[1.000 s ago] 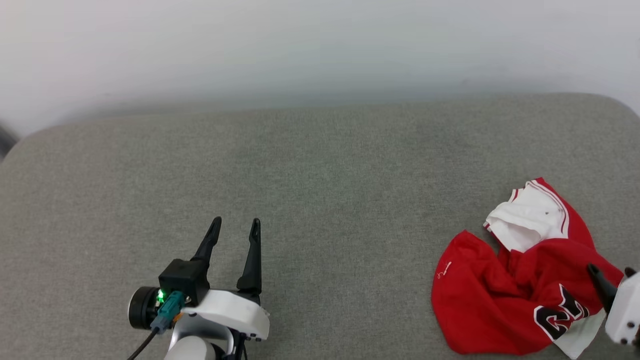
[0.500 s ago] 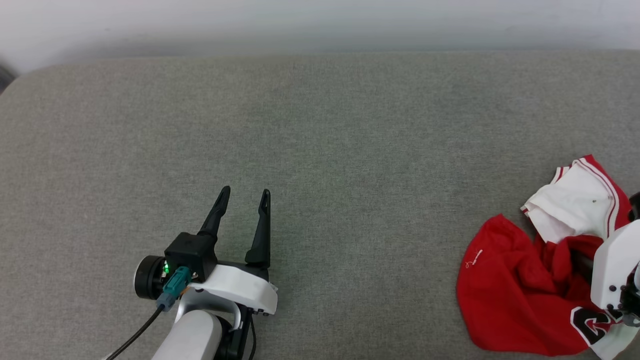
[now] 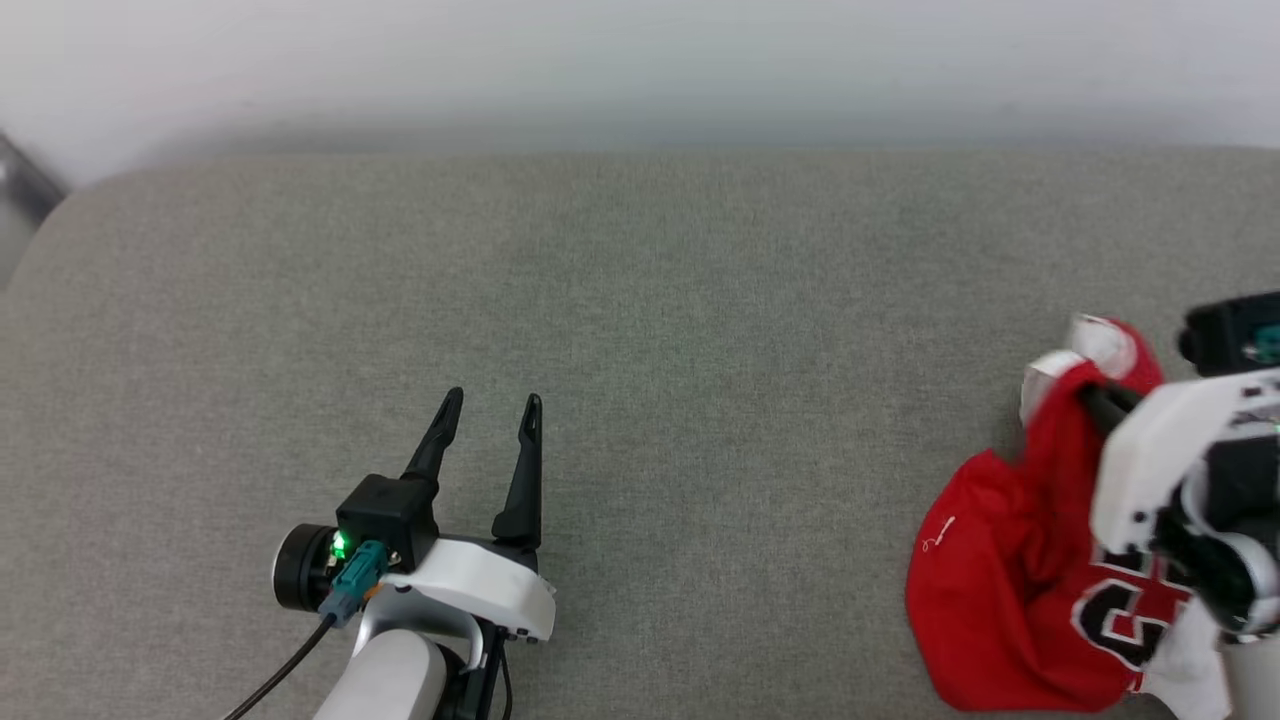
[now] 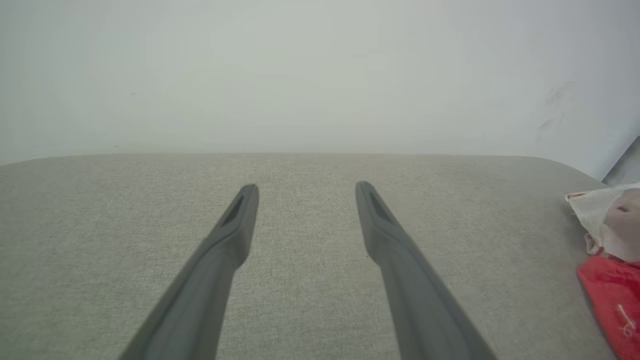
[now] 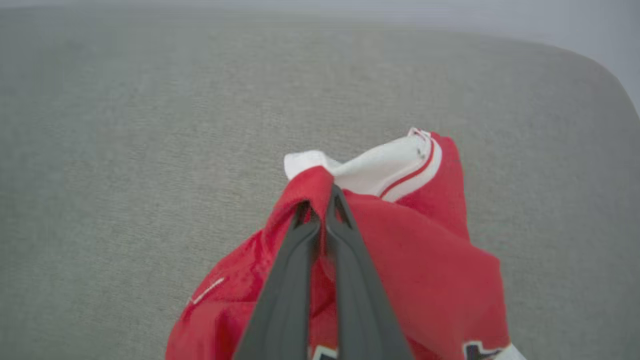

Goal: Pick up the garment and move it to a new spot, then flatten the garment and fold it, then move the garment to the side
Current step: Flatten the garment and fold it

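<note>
The garment (image 3: 1010, 580), a red jersey with white sleeves and black white-outlined letters, sits bunched at the right edge of the grey surface. Its upper part is pulled up into a peak. My right gripper (image 3: 1090, 400) is shut on a red fold near the white striped sleeve; in the right wrist view the right gripper (image 5: 320, 197) pinches the garment (image 5: 415, 260) between closed fingertips. My left gripper (image 3: 490, 405) stands open over bare surface at lower left, far from the garment. In the left wrist view the left gripper (image 4: 306, 187) holds nothing, and the garment (image 4: 612, 295) shows at the right edge.
The grey fabric-covered surface (image 3: 650, 350) has rounded corners and its far edge meets a pale wall (image 3: 640, 60). A wide stretch of the surface lies between the two grippers.
My right gripper has come in over the garment and shut on a red fold, lifting it into a peak. The head camera has shifted. The left gripper stays open in place.
</note>
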`<state>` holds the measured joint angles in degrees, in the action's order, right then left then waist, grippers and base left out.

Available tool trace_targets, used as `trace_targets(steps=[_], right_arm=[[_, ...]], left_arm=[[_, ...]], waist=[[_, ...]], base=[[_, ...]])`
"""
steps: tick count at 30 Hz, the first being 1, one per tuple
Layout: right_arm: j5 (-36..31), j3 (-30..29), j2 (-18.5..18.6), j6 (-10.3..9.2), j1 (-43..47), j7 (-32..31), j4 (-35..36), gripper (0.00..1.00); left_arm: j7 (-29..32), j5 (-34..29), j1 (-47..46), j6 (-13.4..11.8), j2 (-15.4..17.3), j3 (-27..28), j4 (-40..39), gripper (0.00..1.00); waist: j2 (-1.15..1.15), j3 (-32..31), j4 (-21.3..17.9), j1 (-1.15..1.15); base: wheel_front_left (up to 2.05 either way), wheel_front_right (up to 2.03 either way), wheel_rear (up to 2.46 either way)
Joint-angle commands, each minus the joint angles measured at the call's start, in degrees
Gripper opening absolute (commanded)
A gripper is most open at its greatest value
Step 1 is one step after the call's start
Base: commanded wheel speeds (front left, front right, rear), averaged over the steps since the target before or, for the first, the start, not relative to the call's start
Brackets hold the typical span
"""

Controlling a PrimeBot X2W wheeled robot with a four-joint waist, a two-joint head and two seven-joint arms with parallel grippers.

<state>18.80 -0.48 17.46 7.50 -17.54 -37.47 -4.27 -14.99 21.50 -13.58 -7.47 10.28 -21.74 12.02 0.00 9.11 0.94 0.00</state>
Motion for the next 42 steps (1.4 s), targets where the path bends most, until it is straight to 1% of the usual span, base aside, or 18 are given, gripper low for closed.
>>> trace_targets(steps=[1,5,7,9,10,13,16,17,18,20,21,25,28,32,38,42], right_arm=[[0.3,1.5,-0.9,-0.02,-1.1,1.3,1.1,0.0],[2.2,8.4,-5.1,-0.02,-2.3,5.5,3.4,0.0],[2.9,11.8,-6.7,-0.02,-2.6,7.6,3.3,0.0],[5.3,15.5,-9.4,-0.02,-1.6,9.2,2.8,0.0],[5.3,17.3,-9.9,-0.02,-0.9,10.0,2.5,0.0],[7.2,21.6,-11.4,-0.03,2.4,11.5,-0.5,0.0],[8.2,24.5,-12.4,-0.02,5.0,13.3,-5.6,0.0],[8.8,25.1,-12.7,-0.02,5.9,14.1,-7.6,0.21],[8.7,26.5,-13.0,-0.02,7.2,17.2,-12.1,1.0],[8.3,26.9,-12.9,-0.02,7.2,20.2,-13.0,1.0],[7.6,26.8,-12.5,-0.02,8.3,24.5,-10.9,1.0],[5.1,25.0,-11.0,-0.03,11.3,27.7,-4.5,1.0],[3.9,21.9,-10.9,-0.02,13.8,29.5,0.0,1.0],[1.0,15.0,-11.0,-0.02,16.2,32.1,3.5,1.0],[-3.4,3.5,-10.1,-0.02,17.9,35.2,5.1,1.0],[-6.0,-0.9,-9.8,-0.02,18.6,35.9,6.9,1.0]], left_arm=[[-0.2,0.0,0.6,0.2,0.0,0.1,0.1,1.0],[-0.2,0.3,1.4,0.2,0.1,0.1,0.3,1.0],[-0.2,0.3,1.6,0.1,0.1,0.0,0.2,1.0],[-0.2,0.5,1.9,0.0,0.1,0.1,0.1,1.0],[-0.2,0.5,2.0,-0.1,0.1,0.1,-0.1,1.0],[-0.2,0.9,2.5,-0.2,-0.3,0.0,-0.1,1.0],[-0.2,0.8,2.4,0.0,-0.7,-0.1,0.0,1.0],[-0.2,0.8,2.4,0.1,-0.9,-0.2,0.0,1.0],[-0.2,0.6,2.2,0.2,-1.3,-0.2,0.2,1.0],[-0.2,0.6,2.2,0.3,-1.5,-0.1,0.4,1.0],[-0.2,0.5,3.1,0.4,-1.4,0.2,0.9,1.0],[-0.2,0.6,4.0,0.0,-0.8,1.1,1.2,1.0],[-0.2,0.9,5.1,-0.4,-0.3,1.9,1.3,1.0],[-0.2,1.2,6.1,-1.0,0.3,2.5,0.9,1.0],[0.5,1.3,7.4,-1.7,1.3,2.9,0.0,1.0],[1.1,1.5,8.2,-2.5,1.8,3.2,-1.0,1.0]], waist=[[0.0,-1.5,0.1,0.0],[0.0,-3.2,0.5,0.0],[0.0,-3.7,0.9,0.0],[0.0,-3.8,1.3,0.0],[0.0,-3.8,1.5,0.0],[0.0,-3.4,2.3,0.0],[0.0,-2.6,3.2,0.0],[0.0,-2.4,3.4,0.0],[0.0,-2.0,3.8,0.0],[0.0,-2.1,3.9,0.0],[0.0,-3.1,3.7,0.0],[0.0,-5.1,2.9,0.0],[0.0,-6.8,2.1,0.0],[0.0,-8.4,1.3,0.0],[0.0,-9.6,-0.2,0.0],[0.0,-9.9,-1.2,0.0]], base=[[0.0,0.0,0.0],[0.0,0.0,0.0],[0.0,0.0,0.0],[0.0,0.0,0.0],[0.0,0.0,0.0],[0.0,0.0,0.0],[0.0,0.0,0.0],[0.0,0.0,0.0],[0.0,0.0,0.0],[0.0,0.0,0.0],[0.0,0.0,0.0],[0.0,0.0,0.0],[0.0,0.0,0.0],[0.0,0.0,0.0],[0.0,0.0,0.0],[0.0,0.0,0.0]])
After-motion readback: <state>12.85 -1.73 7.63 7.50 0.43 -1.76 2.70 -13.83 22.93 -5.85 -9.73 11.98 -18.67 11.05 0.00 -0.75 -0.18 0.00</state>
